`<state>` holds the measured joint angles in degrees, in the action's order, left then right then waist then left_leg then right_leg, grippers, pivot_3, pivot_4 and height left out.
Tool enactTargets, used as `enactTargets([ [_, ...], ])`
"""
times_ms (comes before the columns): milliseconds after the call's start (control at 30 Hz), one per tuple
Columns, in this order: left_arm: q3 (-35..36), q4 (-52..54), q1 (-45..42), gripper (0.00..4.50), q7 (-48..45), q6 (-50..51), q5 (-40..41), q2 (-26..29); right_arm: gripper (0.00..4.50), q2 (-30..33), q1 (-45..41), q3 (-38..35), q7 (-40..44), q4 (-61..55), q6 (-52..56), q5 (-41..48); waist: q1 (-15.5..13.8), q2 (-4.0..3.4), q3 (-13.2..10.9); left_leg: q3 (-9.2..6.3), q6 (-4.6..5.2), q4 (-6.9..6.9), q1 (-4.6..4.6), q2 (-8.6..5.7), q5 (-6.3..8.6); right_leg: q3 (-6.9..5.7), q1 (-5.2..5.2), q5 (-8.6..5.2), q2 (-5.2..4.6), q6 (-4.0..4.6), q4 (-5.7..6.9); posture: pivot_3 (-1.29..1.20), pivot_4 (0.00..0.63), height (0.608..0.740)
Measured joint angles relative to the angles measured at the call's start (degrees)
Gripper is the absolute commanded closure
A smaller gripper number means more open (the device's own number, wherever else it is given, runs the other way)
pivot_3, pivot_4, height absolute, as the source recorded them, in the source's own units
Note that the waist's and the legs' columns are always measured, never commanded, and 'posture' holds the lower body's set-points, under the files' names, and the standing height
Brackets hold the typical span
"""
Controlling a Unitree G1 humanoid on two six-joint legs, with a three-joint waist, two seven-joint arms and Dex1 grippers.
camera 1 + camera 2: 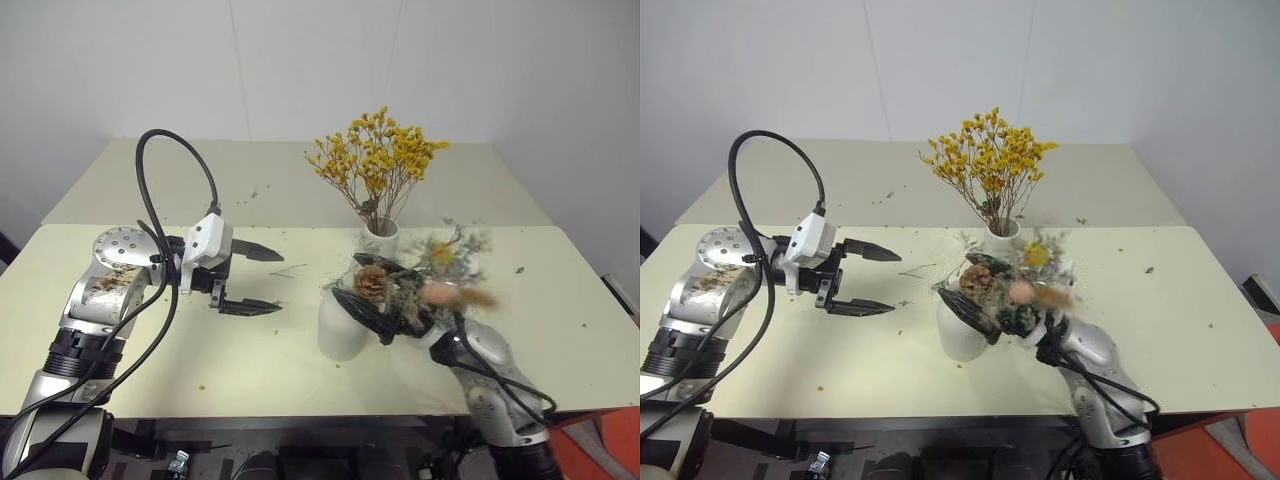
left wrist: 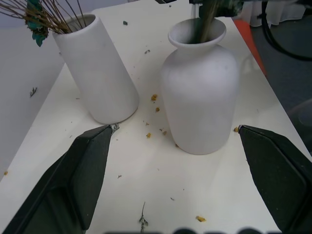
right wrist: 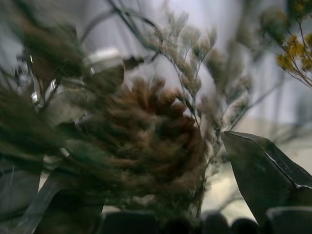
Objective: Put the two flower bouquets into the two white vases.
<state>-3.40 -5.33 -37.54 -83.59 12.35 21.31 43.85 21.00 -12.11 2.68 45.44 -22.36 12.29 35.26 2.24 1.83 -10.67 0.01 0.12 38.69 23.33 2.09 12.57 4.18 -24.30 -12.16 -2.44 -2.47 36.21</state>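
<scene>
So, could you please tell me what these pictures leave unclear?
- Round vase: head views, mouth hidden by the grey-green bouquet.
- Right gripper: head views, buried in that bouquet; grip unclear.
- Right wrist view: pinecone head blurred, hiding the vases.
- Yellow bouquet: left wrist view, blossoms cut off above the tall vase.

Lab-like room: bare table [image 1: 150, 360], blank white wall [image 1: 300, 60].

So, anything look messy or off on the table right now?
Yes. Yellow crumbs and dried bits are scattered on the table, shed around the tall vase and the round vase. Both vases stand upright, each holding stems.
</scene>
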Motion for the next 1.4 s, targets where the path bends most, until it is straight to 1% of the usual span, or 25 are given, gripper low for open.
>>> enactTargets([
  [200,-1.0,-1.6,-1.1,0.0,-0.2,-1.5,-1.1,-1.4,0.32,7.3,-4.2,-1.3,1.8,-1.1,4.6,0.4,0.1,0.0,0.0,-0.01,0.0,-0.01,0.0,0.01,0.0,0.0,-0.01,0.0,0.02,0.0,0.0,0.0,0.15,0.74],
  [333,-1.2,-1.8,-1.1,0.0,0.0,-1.9,-1.2,-1.6,0.32,11.7,-3.9,-3.8,4.1,-3.4,4.8,1.4,-0.1,0.01,0.0,-0.01,0.0,-0.02,0.09,-0.01,0.0,0.0,-0.03,-0.01,0.0,-0.01,-0.07,0.0,0.15,0.74],
  [467,-1.2,-1.7,-0.2,0.0,0.4,-2.0,-1.2,-1.6,0.32,16.3,-1.0,-6.6,6.9,-5.5,5.3,2.1,-0.2,0.02,0.0,-0.01,0.0,-0.01,0.11,-0.02,0.0,0.0,-0.01,-0.01,-0.02,-0.02,-0.1,0.0,0.15,0.74],
  [600,-1.0,-0.8,0.7,0.0,0.7,-1.8,-0.9,-1.1,0.32,20.0,4.0,-11.1,10.2,-5.8,5.3,3.5,-0.6,0.02,0.0,-0.01,0.0,0.0,0.08,-0.02,0.0,0.0,-0.01,-0.01,-0.02,-0.03,-0.07,0.0,0.15,0.74],
  [733,-0.3,0.5,2.2,0.0,0.8,-1.4,-0.8,0.3,0.32,24.7,10.0,-18.1,14.1,-5.5,5.3,4.5,-0.9,0.02,0.0,0.01,0.0,0.01,0.02,-0.01,0.0,0.0,0.01,-0.01,-0.02,-0.03,-0.06,0.0,0.15,0.74],
  [867,1.0,1.8,5.1,0.0,0.0,-1.0,-0.4,3.2,0.32,28.6,17.4,-28.3,17.1,-4.5,6.0,5.5,-1.1,0.02,0.0,0.02,0.0,0.0,0.01,0.01,0.0,0.0,0.02,-0.02,-0.01,-0.03,-0.07,0.0,0.15,0.74],
  [1033,3.3,2.2,7.8,0.0,-0.6,-1.0,0.5,6.0,0.32,30.2,22.3,-39.4,17.6,-4.1,8.5,7.2,-1.3,0.03,0.0,0.03,0.0,0.01,-0.05,0.02,0.0,0.0,0.06,-0.03,-0.02,-0.02,-0.06,0.0,0.15,0.74],
  [1133,4.6,2.3,8.9,0.0,-0.9,-0.9,1.4,7.2,0.32,30.2,24.7,-44.2,17.6,-4.2,9.4,7.8,-1.4,0.03,0.0,0.03,0.0,0.0,-0.02,0.02,0.0,0.0,0.05,-0.03,-0.03,-0.02,-0.09,0.0,0.15,0.74],
  [1300,7.9,3.8,9.5,0.0,-0.8,1.2,5.4,7.8,0.32,30.2,28.5,-49.1,17.7,-4.2,9.8,7.9,-1.4,0.03,0.0,0.04,0.0,0.01,-0.02,0.01,0.0,0.0,0.06,-0.05,-0.04,-0.01,-0.1,0.0,0.15,0.74],
  [1400,8.8,4.6,9.7,0.0,-0.7,1.6,5.8,8.8,0.32,30.2,29.3,-50.6,17.8,-4.2,10.0,8.0,-1.4,0.03,0.0,0.05,-0.01,0.01,-0.04,0.01,0.01,0.01,0.06,-0.19,-0.04,0.23,-0.09,0.0,0.15,0.74],
])
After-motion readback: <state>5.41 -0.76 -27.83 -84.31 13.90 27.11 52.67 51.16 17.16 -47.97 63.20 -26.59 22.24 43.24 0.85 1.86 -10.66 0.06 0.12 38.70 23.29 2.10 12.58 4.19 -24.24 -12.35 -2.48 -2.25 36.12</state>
